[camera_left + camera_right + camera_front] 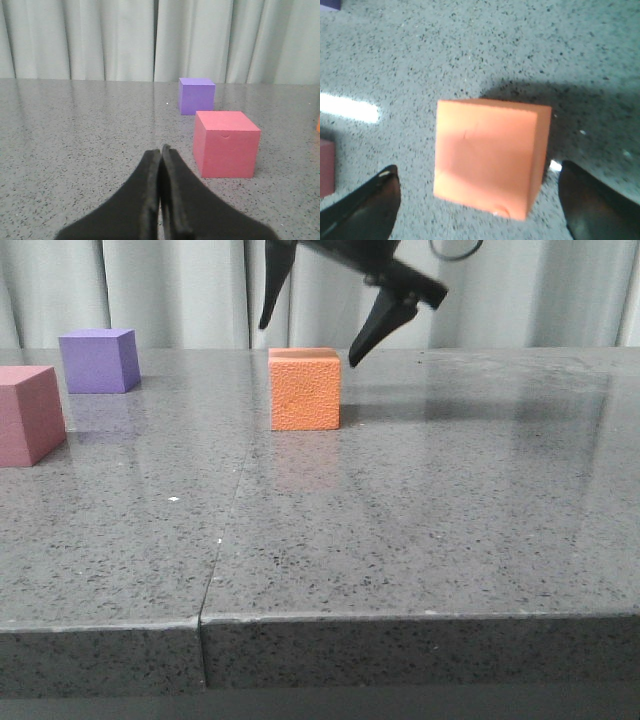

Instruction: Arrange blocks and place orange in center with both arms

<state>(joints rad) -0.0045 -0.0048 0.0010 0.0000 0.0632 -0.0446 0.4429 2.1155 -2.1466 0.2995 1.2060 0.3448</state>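
Observation:
The orange cube [305, 389] stands on the grey table near the middle; it also shows in the right wrist view [490, 157], with a small notch at one bottom corner. My right gripper [310, 340] hangs open just above it, a finger on each side, touching nothing; it shows in the right wrist view too [479, 175]. The purple cube [98, 360] stands at the far left, and the pink-red cube [28, 414] at the left edge, nearer. My left gripper [161, 150] is shut and empty, low over the table, beside the pink-red cube [226, 144] with the purple cube [196, 95] beyond.
A seam [225, 530] runs across the speckled grey table top. The table's front edge [400, 618] is near the camera. Grey curtains [180, 290] hang behind the table.

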